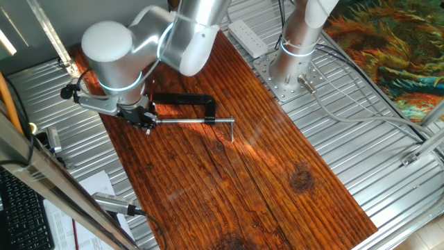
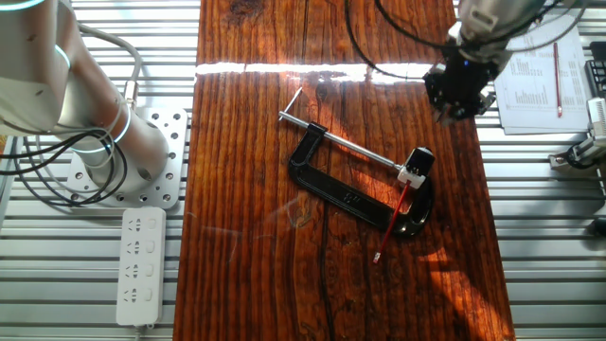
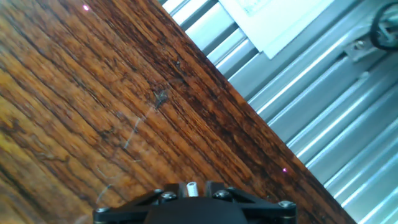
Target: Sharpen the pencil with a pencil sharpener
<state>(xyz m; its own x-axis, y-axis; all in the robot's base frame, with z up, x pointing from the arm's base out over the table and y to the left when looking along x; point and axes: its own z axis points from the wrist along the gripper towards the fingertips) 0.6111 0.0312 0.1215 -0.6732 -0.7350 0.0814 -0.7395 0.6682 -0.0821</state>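
Red-brown wooden planks form the tabletop (image 2: 256, 237), which sits on ribbed metal decking (image 2: 540, 284). A black C-shaped clamp (image 2: 331, 194) lies flat on the wood, its long steel rod (image 2: 346, 142) running across the opening to a short crossbar at the free end.

In the other fixed view, the pencil sharpener (image 2: 419, 161), a small black block, sits at the clamp's pad end, touching a small white piece on the rod. The pencil (image 2: 393, 220), a thin red stick, runs from the sharpener end down across the clamp's black frame, its lower tip resting on bare wood just beyond the frame. Whether its upper end is seated inside the sharpener cannot be told. In the one fixed view the arm's body hides both items.

The hand (image 2: 461, 90) hangs above the tabletop's right edge in the other fixed view, apart from the clamp, the sharpener and the pencil. Nothing is seen held in it. The spread of its fingers cannot be told: the fixed views show only a dark mass, and the hand view shows only the black housing (image 3: 193, 200) at the bottom edge, over wood grain and decking.

A white power strip (image 2: 140, 265) lies on the decking near the arm's base plate (image 2: 156, 161). Printed papers (image 2: 544, 80) lie on the decking to the right of the hand.
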